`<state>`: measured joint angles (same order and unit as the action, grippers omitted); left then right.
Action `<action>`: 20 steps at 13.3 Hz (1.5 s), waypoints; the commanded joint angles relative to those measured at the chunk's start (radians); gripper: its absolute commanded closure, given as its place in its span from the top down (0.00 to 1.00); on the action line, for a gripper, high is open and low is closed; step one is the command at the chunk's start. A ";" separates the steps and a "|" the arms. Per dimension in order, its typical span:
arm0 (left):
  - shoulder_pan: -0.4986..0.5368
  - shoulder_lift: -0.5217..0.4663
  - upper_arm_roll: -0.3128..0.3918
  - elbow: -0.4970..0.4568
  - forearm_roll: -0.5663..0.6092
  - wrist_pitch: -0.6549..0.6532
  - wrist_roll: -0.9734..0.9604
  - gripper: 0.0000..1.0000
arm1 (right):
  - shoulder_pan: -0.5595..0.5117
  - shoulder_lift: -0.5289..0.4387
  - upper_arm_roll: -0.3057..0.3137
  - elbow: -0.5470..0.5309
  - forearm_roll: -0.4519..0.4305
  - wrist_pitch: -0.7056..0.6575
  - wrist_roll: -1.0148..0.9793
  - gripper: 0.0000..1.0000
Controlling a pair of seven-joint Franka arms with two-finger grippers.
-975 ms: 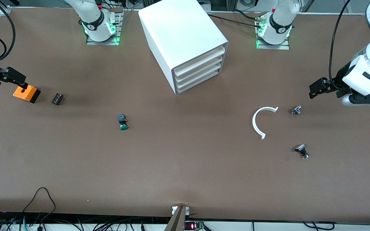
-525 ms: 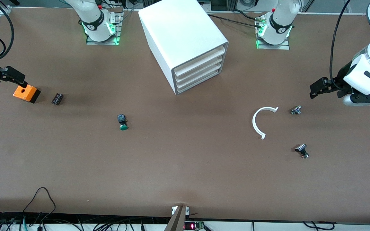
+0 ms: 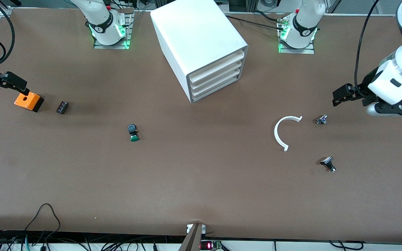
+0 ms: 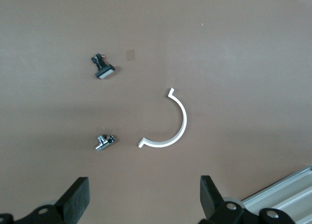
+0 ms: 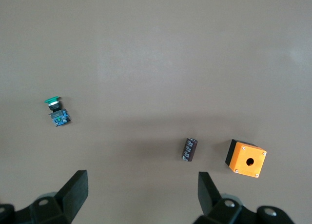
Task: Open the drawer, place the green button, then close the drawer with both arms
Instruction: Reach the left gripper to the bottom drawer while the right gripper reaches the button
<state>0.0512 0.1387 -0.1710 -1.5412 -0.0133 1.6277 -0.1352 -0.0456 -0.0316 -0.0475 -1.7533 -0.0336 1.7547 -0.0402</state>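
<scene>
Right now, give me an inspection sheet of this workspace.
Surface: brown table, flat.
Job's things: drawer shut, lowest in the white cabinet; green button lies on the table, nearer the camera.
Clutter: orange box, black block, white arc, silver knob, black button.
Grippers: left gripper open above the silver knob; right gripper open by the orange box.
Cables: black cables along the camera edge.
Surroundings: equipment past the table edges.

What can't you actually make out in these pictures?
- Inside the drawer: shut front hides it, front view.
- Right gripper: mostly cut off by the front view's edge.
- Silvery knob part: too small to identify, front view.
- Orange box: its hole looks dark inside, right wrist view.
</scene>
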 commanded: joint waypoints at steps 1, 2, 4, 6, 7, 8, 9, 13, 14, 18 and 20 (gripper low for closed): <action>0.012 0.117 -0.005 0.046 -0.033 -0.031 0.066 1.00 | 0.004 0.007 -0.003 0.020 0.008 -0.020 -0.001 1.00; 0.016 0.124 -0.005 0.044 -0.051 -0.031 0.133 1.00 | 0.004 0.007 -0.005 0.020 0.009 -0.020 -0.001 1.00; 0.016 0.163 -0.005 0.043 -0.103 -0.032 0.196 1.00 | 0.004 0.009 -0.006 0.020 0.009 -0.020 -0.001 1.00; 0.003 0.238 -0.005 0.004 -0.251 -0.022 0.201 1.00 | 0.004 0.013 -0.006 0.017 0.008 -0.020 0.000 1.00; -0.007 0.272 -0.005 -0.040 -0.348 -0.020 0.204 1.00 | 0.003 0.016 -0.008 0.011 0.009 -0.020 -0.010 1.00; -0.032 0.297 -0.005 -0.093 -0.435 0.004 0.204 1.00 | -0.002 0.024 -0.011 0.011 0.012 -0.018 -0.018 1.00; -0.049 0.308 -0.007 -0.144 -0.482 0.061 0.207 1.00 | -0.005 0.028 -0.012 0.014 0.014 -0.018 -0.023 1.00; -0.089 0.370 -0.044 -0.287 -0.676 0.136 0.348 1.00 | -0.003 0.030 -0.022 0.008 0.014 -0.020 -0.026 1.00; -0.099 0.372 -0.044 -0.343 -0.768 0.159 0.389 1.00 | -0.003 0.038 -0.022 0.003 0.012 -0.023 -0.026 1.00; -0.140 0.453 -0.059 -0.442 -0.956 0.187 0.630 1.00 | -0.005 0.107 -0.023 0.006 0.011 -0.020 -0.024 1.00; -0.158 0.460 -0.076 -0.473 -0.994 0.184 0.667 0.99 | -0.002 0.148 -0.023 0.003 0.011 -0.021 -0.026 1.00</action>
<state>-0.0923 0.6022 -0.2311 -1.9887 -0.9585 1.8062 0.4797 -0.0479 0.0805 -0.0670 -1.7582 -0.0335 1.7373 -0.0472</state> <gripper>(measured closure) 0.000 0.000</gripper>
